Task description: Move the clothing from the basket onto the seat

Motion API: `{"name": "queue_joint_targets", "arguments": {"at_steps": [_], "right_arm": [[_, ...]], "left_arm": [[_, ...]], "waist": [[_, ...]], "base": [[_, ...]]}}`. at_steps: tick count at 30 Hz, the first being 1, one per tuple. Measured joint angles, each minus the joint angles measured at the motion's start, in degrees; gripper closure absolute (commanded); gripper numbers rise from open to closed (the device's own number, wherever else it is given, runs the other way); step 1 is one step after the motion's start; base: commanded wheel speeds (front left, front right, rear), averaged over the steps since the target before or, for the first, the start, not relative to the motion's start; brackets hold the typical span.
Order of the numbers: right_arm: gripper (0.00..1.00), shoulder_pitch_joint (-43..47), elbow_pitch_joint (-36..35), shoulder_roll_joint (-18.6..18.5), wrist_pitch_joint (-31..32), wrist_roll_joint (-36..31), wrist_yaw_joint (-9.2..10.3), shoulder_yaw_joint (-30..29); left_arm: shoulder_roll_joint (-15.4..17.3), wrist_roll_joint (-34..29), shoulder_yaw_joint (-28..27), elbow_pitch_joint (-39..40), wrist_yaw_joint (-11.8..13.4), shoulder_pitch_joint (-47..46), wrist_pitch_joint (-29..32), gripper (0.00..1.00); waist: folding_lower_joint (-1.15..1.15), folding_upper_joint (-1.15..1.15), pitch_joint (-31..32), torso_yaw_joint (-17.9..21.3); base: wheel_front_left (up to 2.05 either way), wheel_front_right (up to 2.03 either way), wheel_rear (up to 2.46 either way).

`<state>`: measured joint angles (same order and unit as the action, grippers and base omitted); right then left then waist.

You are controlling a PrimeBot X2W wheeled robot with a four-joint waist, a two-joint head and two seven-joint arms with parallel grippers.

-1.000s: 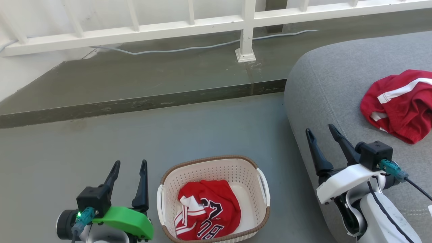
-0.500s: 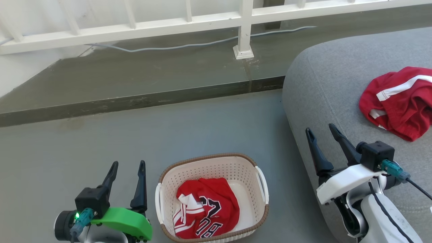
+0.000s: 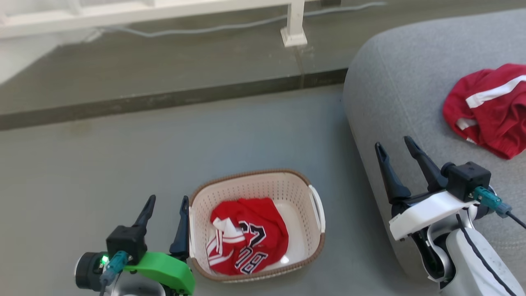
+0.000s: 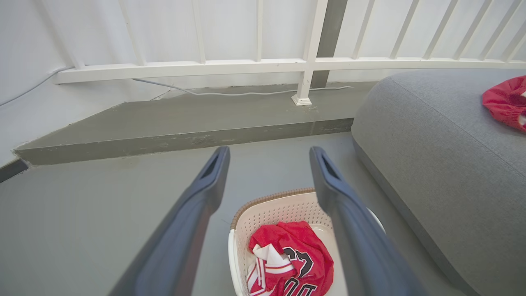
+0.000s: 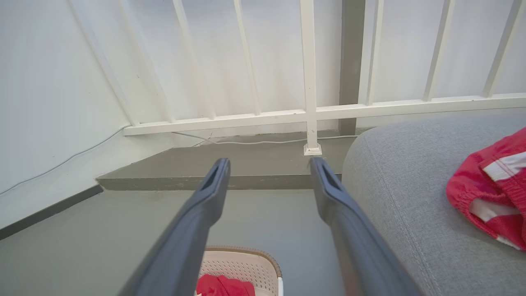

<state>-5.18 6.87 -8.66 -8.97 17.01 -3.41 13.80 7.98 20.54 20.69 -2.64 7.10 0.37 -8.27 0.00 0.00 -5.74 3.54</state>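
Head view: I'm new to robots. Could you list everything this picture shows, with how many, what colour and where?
basket: one, cream with brown rim, on the floor, lower centre
numbered garment: one, red with white stripes and black print, inside the basket
striped garment: one, red with white stripe, lying on the seat
seat: one, grey, right side
floor: grey, under the basket
step: one, grey-green, behind the floor
railing: one, white, top edge
cable: one, pale, on the step
left jaws: one pair, dark, lower left beside the basket, open
right jaws: one pair, dark, lower right before the seat, open
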Motion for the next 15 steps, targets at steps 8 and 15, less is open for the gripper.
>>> {"name": "queue_joint_targets", "arguments": {"at_steps": [8,15], "right_arm": [[0.0,-1.3,-3.0,-0.6,1.0,0.0,-0.03,0.0],[0.0,-4.4,-5.8,-1.2,1.7,-0.4,-0.11,0.3]], "left_arm": [[-0.3,-1.4,3.5,-0.4,0.0,-1.8,1.9,0.0],[-1.6,-3.8,7.4,-3.4,-1.3,-5.7,4.5,0.0]], "waist": [[0.0,0.0,-5.4,0.3],[0.0,0.0,-10.7,1.0]], "base": [[0.0,0.0,0.0],[0.0,0.0,0.0]]}}
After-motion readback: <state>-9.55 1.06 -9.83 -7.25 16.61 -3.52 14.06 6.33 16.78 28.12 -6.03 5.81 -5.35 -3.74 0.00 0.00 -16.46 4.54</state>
